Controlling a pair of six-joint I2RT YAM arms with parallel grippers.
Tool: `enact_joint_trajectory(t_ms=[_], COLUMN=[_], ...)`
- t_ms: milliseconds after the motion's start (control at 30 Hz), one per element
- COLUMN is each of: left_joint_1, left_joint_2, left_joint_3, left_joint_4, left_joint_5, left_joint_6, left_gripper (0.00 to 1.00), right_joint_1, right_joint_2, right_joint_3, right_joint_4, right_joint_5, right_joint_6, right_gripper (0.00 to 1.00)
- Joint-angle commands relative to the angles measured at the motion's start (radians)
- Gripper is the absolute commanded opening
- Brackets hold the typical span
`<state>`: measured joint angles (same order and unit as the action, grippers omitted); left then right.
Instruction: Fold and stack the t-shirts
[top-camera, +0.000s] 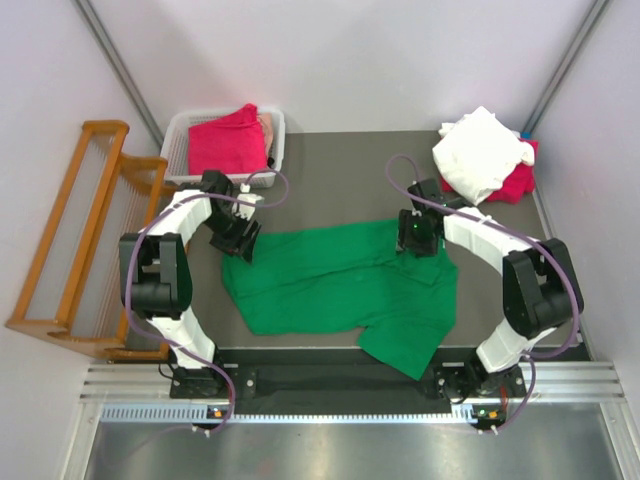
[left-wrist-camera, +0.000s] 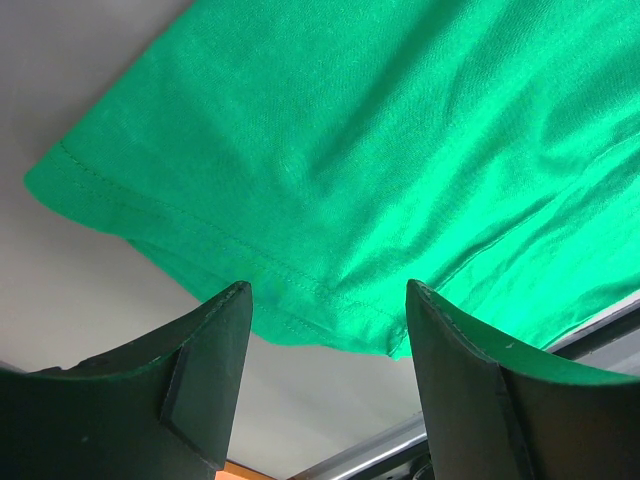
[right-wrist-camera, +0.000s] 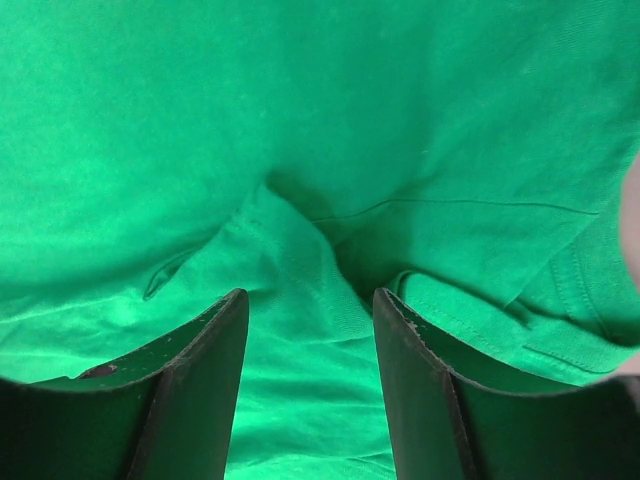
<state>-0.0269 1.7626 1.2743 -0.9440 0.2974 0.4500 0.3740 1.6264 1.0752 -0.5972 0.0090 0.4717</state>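
Your left tool (left-wrist-camera: 327, 290) stands wide over the hem corner of the green t-shirt (top-camera: 340, 280), holding nothing. Your right tool (right-wrist-camera: 310, 295) is also parted, its jaws either side of a raised crease in the cloth without pinching it. You have the grey surface (top-camera: 340, 170) with the orange rack (top-camera: 70, 250) beside its left edge. The green t-shirt lies spread across the middle, between both tools. At far left sits the white basket (top-camera: 180, 130) holding a crimson t-shirt (top-camera: 225, 140). At far right, a white t-shirt (top-camera: 480, 155) rests bunched on a pinkish-red t-shirt (top-camera: 518, 185).
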Motion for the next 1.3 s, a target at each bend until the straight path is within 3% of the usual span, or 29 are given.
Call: enact_joint_trajectory(t_ms=[0,500,633,767,900,1267], left_joint_1=[0.005,0.004,0.004,0.004,0.002,0.004], left_joint_2=[-0.037,-0.022,-0.018,-0.015,-0.029,-0.052], left_joint_3=[0.023,0.053,0.056,0.063,0.057,0.036], left_joint_4=[-0.006,-0.007,-0.007,-0.013,-0.022,-0.013], left_joint_5=[0.008,0.014,0.026,0.039,0.037,0.014], left_joint_6=[0.009,0.001,0.0,-0.007,-0.007,0.004], left_gripper=[0.68,0.68,0.68,0.68,0.68,0.68], right_joint_1=[0.043,0.157,0.155,0.102,0.048,0.045], right_joint_2=[-0.054,-0.279,-0.298,-0.203,0.017,0.09], right_joint_3=[-0.013,-0.176,-0.115,0.038,0.182,0.128], right_joint_4=[-0.021,-0.16,-0.187,-0.115,-0.075,0.025], right_joint_5=[-0.004,-0.067,0.015,0.114,0.103,0.091], right_joint_6=[0.001,0.041,0.03,-0.027,-0.039,-0.005], right_gripper=[0.53,0.52,0.53,0.54,0.5,0.49])
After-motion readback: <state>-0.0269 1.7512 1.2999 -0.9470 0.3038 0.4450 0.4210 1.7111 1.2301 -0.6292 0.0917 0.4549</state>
